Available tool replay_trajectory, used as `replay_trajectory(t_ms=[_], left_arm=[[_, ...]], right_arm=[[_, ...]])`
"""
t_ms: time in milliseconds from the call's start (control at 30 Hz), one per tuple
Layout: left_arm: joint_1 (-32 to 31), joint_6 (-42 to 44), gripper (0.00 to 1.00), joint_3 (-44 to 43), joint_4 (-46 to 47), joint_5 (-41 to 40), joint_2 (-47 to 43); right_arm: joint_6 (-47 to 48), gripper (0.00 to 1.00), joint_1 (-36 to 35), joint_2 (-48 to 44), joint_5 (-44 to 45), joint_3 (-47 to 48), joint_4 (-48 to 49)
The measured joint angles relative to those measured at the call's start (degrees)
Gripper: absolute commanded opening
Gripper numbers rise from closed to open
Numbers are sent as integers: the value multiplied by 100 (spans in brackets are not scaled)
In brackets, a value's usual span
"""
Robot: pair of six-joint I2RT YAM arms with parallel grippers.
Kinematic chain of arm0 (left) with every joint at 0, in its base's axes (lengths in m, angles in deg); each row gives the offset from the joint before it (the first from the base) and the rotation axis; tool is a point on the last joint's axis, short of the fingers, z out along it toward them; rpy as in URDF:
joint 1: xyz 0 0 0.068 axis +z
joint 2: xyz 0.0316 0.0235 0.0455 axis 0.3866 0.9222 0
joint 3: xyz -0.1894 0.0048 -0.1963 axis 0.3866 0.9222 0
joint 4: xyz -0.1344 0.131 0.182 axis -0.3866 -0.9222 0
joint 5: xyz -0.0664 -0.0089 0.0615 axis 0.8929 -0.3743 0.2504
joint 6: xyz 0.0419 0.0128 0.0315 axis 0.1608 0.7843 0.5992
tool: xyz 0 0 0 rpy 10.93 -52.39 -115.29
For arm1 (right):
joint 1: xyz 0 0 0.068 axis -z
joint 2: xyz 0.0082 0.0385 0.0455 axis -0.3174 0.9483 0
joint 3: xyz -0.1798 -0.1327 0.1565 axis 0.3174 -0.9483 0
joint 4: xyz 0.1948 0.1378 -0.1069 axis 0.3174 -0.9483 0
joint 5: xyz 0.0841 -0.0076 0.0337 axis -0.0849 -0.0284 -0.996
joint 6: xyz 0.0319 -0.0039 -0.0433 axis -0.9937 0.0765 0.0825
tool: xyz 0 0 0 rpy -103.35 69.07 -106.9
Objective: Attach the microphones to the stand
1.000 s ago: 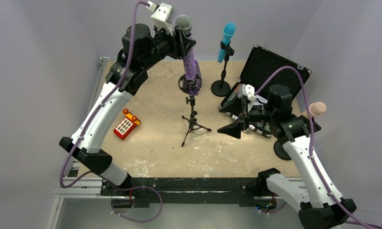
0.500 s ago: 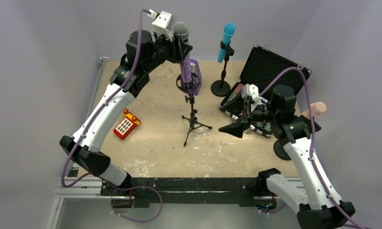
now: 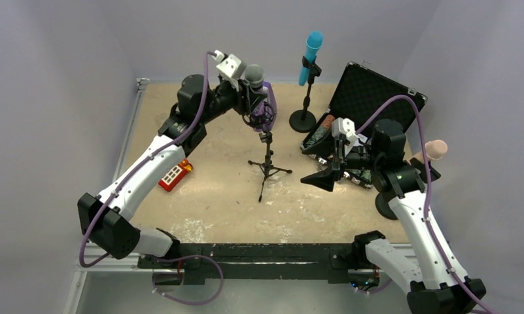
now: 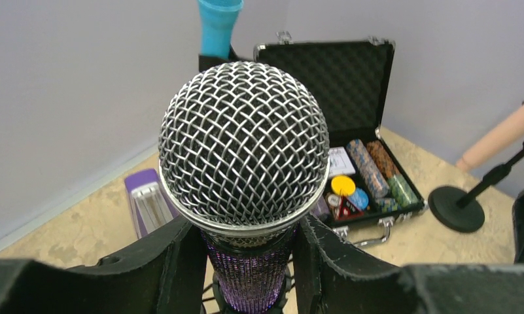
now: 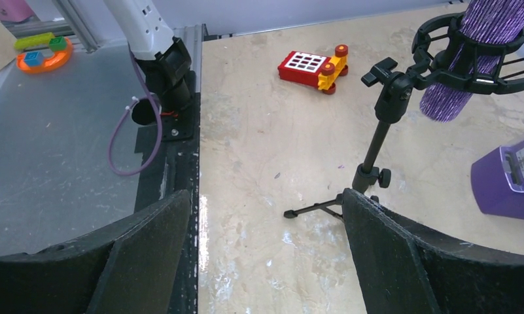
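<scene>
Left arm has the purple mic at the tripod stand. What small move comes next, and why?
Probably open the left pincer and back off upward. The purple mic already passes through the ring of the stand, its tail showing below, while the pincer grips it just under the mesh head.

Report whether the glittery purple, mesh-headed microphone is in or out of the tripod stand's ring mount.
In: the glittery purple microphone passes through the black ring mount, and its lower end sticks out below the ring.

purple microphone in tripod stand, red toy
</scene>
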Motion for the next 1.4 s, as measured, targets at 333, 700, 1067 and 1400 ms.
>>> replay_trajectory(t_ms=[333,700,1067,1400], left_arm=[[-7,162,65,1294,859,195,-214],[0,-262,94,586,-715,-551,-1032],[4,-599,99,1108,-2918,-1405,-4030],[4,-896,99,1163,-4712,-2302,-5630]], right_arm=[[90,90,2,4,-96,-61,-68],[1320,94,11,164,540,1040,-1816],[85,99,44,-841,3491,1488,-1832],[-734,99,229,-1921,4793,1875,-1727]])
